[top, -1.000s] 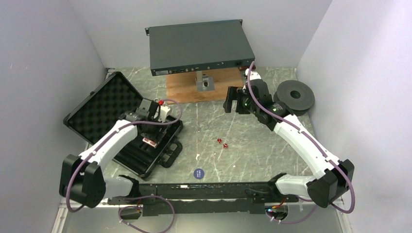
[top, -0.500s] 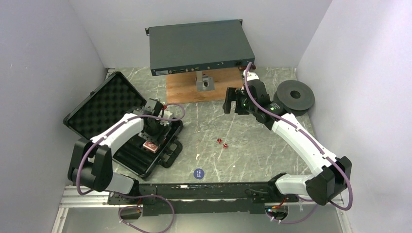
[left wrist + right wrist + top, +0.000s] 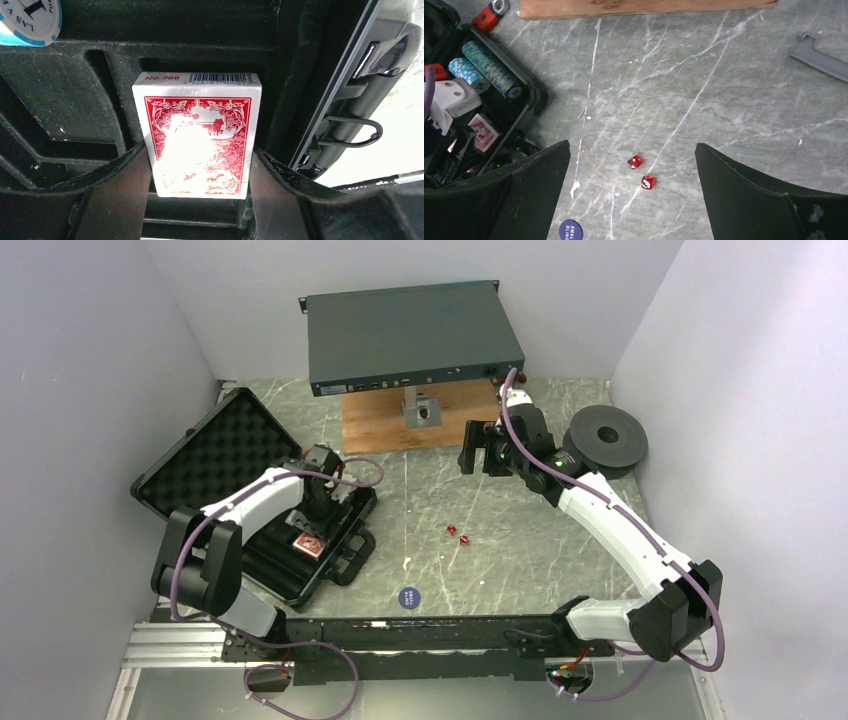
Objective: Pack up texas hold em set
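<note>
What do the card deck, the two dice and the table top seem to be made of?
Card deck: printed card box under glossy clear film, judging by glare.
Dice: shiny red plastic, probably translucent.
Table top: grey, white-veined, marble-like; real stone or laminate, unclear.

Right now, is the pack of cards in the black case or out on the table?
In. The card deck sits in a slot of the open case, with the left pincer closed against its sides.

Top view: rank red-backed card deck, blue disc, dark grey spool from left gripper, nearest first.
From left gripper:
1. red-backed card deck, between its fingers
2. blue disc, front centre
3. dark grey spool, far right
</note>
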Tool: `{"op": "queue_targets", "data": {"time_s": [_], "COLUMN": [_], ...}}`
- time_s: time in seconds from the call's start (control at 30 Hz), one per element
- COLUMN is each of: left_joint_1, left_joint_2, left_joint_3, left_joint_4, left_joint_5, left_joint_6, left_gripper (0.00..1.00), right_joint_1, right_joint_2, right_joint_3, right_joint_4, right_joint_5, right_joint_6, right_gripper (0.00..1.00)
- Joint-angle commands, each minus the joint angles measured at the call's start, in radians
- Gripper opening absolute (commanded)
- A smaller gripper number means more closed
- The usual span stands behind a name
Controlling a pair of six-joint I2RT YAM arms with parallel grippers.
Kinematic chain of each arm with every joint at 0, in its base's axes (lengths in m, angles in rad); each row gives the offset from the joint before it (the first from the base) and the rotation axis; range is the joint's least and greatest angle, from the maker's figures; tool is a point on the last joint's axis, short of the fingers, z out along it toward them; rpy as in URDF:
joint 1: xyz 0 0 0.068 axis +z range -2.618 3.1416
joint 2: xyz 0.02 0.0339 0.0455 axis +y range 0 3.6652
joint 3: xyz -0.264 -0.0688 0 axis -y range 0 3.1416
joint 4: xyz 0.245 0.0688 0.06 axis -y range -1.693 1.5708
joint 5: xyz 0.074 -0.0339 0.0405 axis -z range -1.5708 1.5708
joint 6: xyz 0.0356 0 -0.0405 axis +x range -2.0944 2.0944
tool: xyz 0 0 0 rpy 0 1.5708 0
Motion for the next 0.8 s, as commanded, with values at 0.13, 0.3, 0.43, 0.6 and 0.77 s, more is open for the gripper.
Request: {"op": "queue_targets", "data": {"time_s": [0.13, 0.3, 0.43, 0.6, 0.77], "left_joint_1": [0.018, 0.034, 0.051, 0.069, 0.070], "left_joint_2": [0.017, 0.037, 0.004, -0.124, -0.046], "left_joint_3": [0.055, 0.074, 0.069, 0.023, 0.041], "left_joint_4": [0.023, 0.027, 0.043, 0.110, 0.076], "left_joint_5": [0.007, 0.040, 0.041, 0.066, 0.055], "left_joint_6": [0.002, 0.007, -0.002, -0.007, -0.004], "left_gripper": [0.13, 0.13, 0.11, 0.09, 0.08], "right_joint_1": [-0.004, -0.004, -0.004, -0.004, -0.004], "right_joint_2": [0.019, 0.025, 0.033, 0.031, 0.040], "right_joint_3": [0.023, 0.020, 0.026, 0.028, 0.029], "right_joint_4": [0.039, 0.043, 0.039, 0.039, 0.039], "right_joint_5": [-0.003, -0.002, -0.005, 0.001, -0.008], "right_joint_6": [-0.002, 0.000, 0.000, -0.003, 0.000], "right_gripper": [1.00, 1.00, 1.00, 1.00, 1.00]}}
